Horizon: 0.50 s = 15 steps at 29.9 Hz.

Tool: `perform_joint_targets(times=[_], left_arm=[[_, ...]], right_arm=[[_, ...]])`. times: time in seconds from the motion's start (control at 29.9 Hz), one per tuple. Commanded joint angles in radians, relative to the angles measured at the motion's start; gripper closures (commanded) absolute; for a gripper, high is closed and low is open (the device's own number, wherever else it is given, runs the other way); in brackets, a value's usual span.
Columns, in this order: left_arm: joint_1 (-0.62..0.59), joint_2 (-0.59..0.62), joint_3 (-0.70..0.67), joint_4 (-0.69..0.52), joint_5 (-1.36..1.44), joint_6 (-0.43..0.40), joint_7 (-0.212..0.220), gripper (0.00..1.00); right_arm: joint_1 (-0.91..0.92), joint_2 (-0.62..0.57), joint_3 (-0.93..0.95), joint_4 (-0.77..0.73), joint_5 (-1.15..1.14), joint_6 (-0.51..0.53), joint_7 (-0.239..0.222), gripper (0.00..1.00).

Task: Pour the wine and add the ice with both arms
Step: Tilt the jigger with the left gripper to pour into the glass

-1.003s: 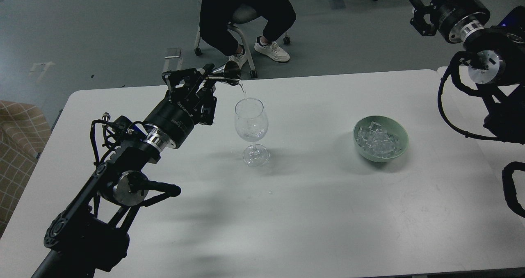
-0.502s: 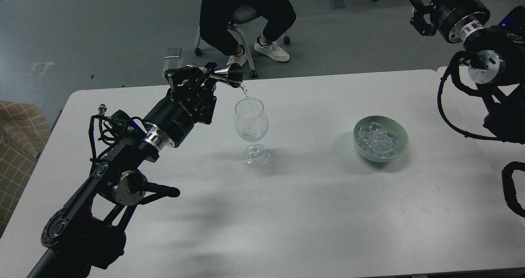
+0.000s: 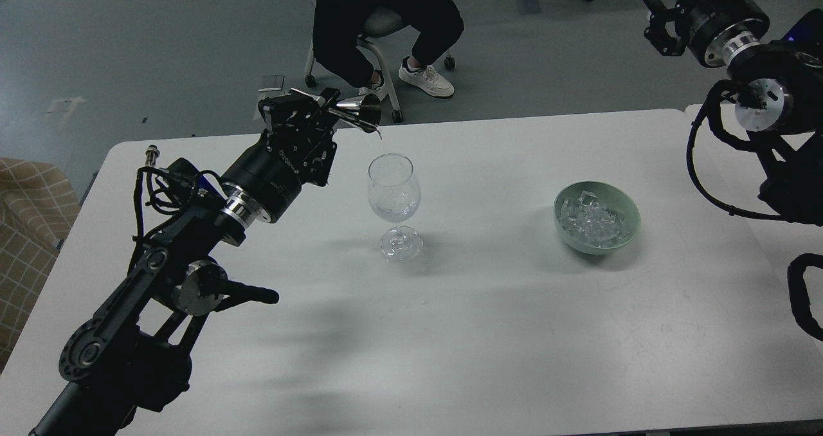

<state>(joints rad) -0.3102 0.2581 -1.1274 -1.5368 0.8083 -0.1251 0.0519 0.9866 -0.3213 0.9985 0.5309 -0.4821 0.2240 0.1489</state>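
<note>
A clear wine glass (image 3: pixel 393 198) stands upright on the white table (image 3: pixel 450 307), with a little clear wine (image 3: pixel 392 212) in its bowl. My left gripper (image 3: pixel 321 108) is shut on a small silver metal jigger (image 3: pixel 361 111), tipped sideways just above and left of the glass's rim. A thin trickle of clear liquid hangs from the jigger's lip over the glass. A green bowl (image 3: pixel 627 214) holds a heap of clear ice cubes (image 3: pixel 593 220) at the right. My right gripper (image 3: pixel 657 21) is raised high at the far right, above the floor, small and dark.
A seated person (image 3: pixel 379 18) on a wheeled chair is just behind the table's far edge. A tan checked seat (image 3: pixel 26 230) stands at the table's left. A second white table (image 3: pixel 739 166) adjoins at the right, under my right arm.
My left gripper has lifted the jigger slightly up and back, and the stream into the glass has thinned to a trickle. The right arm has not moved.
</note>
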Motion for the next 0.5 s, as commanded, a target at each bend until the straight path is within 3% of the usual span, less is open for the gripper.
perform_joint_targets(times=[0.0, 0.47], left_arm=[[-0.001, 0.006, 0.000, -0.002, 0.006, -0.005, 0.000, 1.00], [-0.015, 0.055, 0.000, -0.032, 0.054, -0.028, 0.000, 1.00]], right_arm=[[0.000, -0.004, 0.000, 0.001, -0.001, 0.000, 0.000, 0.00], [0.000, -0.004, 0.002, 0.001, 0.000, 0.000, 0.001, 0.00]])
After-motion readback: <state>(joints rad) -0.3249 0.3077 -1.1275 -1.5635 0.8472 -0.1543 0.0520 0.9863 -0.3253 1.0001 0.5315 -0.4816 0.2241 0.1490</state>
